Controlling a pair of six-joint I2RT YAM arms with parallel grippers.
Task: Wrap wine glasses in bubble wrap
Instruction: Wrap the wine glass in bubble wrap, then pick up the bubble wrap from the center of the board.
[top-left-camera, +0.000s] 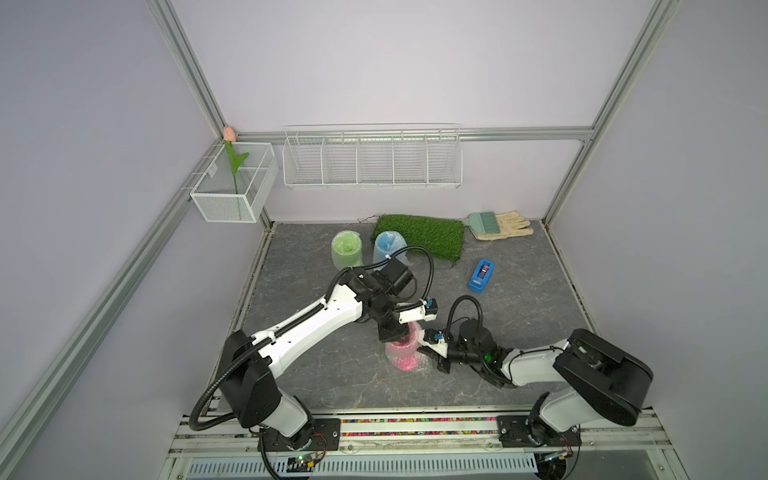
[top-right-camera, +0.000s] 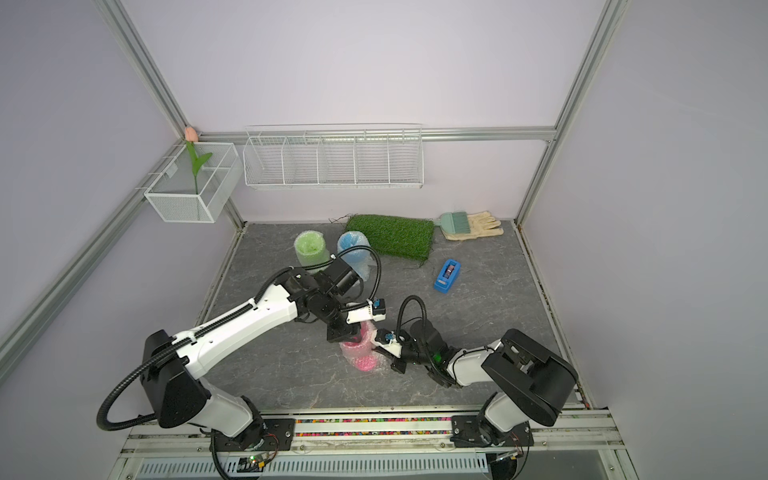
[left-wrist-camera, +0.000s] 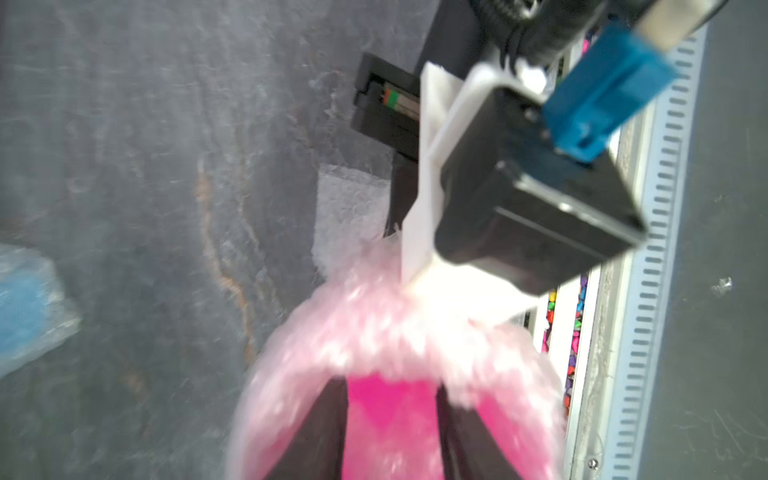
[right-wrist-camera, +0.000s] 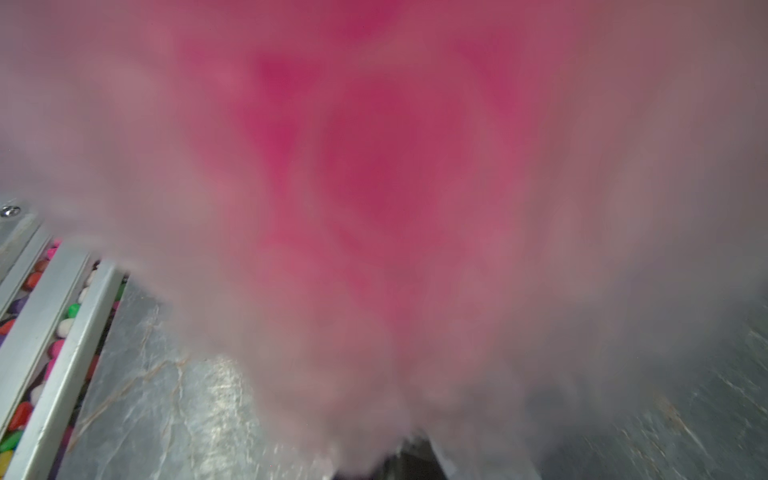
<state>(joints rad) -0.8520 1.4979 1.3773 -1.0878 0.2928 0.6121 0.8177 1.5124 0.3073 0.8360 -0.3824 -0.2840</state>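
A pink goblet (right-wrist-camera: 374, 145), very close and much out of focus, fills most of the view. Whitish bubble wrap (right-wrist-camera: 166, 187) lies around it like a haze. Beside it the grey veined surface (right-wrist-camera: 174, 407) shows. Along one edge run metal rails (right-wrist-camera: 68, 374) with small coloured beads (right-wrist-camera: 66, 320) between them. A dark shape (right-wrist-camera: 409, 457) near the wrap is too blurred to name
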